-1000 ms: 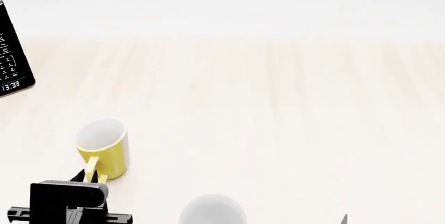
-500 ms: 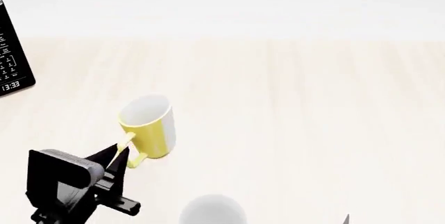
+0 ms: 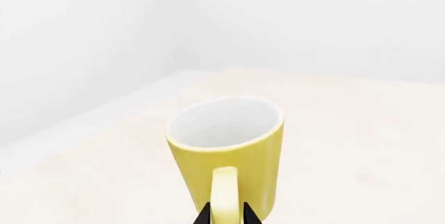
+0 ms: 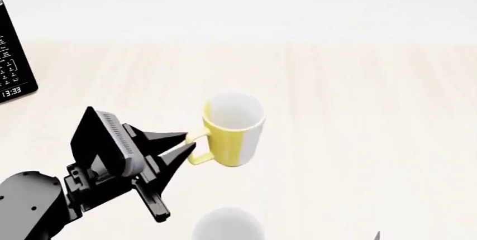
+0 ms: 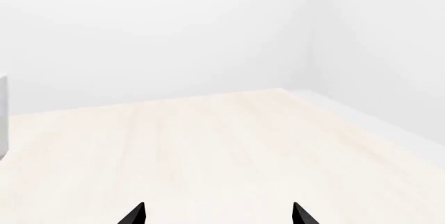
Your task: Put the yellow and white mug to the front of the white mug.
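Note:
The yellow and white mug [image 4: 231,131] is held upright above the light wooden table, left of centre in the head view. My left gripper [image 4: 190,146] is shut on its yellow handle [image 4: 198,149]. In the left wrist view the mug [image 3: 230,156] fills the middle and the black fingertips [image 3: 204,216] pinch the handle [image 3: 224,195]. The white mug [image 4: 227,226] shows only as its rim at the bottom edge of the head view, nearer to me than the held mug. My right gripper [image 5: 218,214] is open and empty; only a tip [image 4: 376,235] shows in the head view.
A black appliance with a clock display [image 4: 13,61] stands at the far left edge. The light wooden table [image 4: 350,117] runs back to a pale wall. The right wrist view shows bare tabletop [image 5: 208,146] and a grey object's edge [image 5: 3,114].
My left gripper has carried the yellow and white mug up and to the right, from the left side toward the centre, above the white mug's rim. The right arm has not moved.

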Robot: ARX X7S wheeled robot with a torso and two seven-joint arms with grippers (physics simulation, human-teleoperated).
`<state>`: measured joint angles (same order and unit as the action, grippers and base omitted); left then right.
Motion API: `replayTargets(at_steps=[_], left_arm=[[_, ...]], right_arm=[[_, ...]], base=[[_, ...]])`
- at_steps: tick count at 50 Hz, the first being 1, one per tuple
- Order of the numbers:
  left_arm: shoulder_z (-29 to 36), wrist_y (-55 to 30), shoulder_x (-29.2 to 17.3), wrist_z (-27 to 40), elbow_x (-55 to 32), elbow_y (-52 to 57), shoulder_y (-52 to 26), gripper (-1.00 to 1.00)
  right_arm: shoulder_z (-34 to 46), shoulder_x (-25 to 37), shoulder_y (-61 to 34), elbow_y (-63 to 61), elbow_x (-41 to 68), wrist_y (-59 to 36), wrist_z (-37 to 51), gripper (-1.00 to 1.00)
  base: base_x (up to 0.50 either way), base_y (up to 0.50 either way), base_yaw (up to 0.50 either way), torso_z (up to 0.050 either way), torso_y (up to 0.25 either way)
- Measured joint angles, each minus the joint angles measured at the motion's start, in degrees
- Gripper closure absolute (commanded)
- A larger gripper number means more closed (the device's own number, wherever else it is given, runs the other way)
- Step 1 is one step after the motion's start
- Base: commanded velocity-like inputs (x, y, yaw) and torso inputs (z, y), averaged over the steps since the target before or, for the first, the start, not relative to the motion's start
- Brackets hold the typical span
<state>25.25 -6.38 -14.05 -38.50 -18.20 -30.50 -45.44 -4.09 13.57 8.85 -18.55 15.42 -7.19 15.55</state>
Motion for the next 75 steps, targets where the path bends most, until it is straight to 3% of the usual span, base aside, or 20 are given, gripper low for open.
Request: replayTargets(at_steps=[16,38,54,75], left_arm=[[2.17,2.01,-0.68,-2.63,1.48,-3.24,-1.82,1.0],[0.22,1.56,-1.47,-6.66,-5.34,0.04,3.7,1.0],[-1.97,2.34,0.14,-9.18,-9.32,-7.0,4.03,1.0],[-0.73,11.56,2.69,-11.13,-6.16,-20.54,2.84,1.0]], right_arm=[[0.04,0.35,-0.03,0.33,0.42,0.22,0.38,-1.0],[0.55,0.72,-0.1,0.5,0.62,0.43,0.92,-1.0],[1.05,0.97,-0.1,0.46,0.66,0.54,1.32,-1.0],[1.57,1.35,-0.01,0.32,0.76,0.75,1.78,-1.0]], base=[[0.0,0.0,0.0,0.0,0.001],[0.0,0.0,0.0,0.0,0.0],[0.0,0.0,0.0,0.0,0.0],[0.0,0.0,0.0,0.0,0.0]])
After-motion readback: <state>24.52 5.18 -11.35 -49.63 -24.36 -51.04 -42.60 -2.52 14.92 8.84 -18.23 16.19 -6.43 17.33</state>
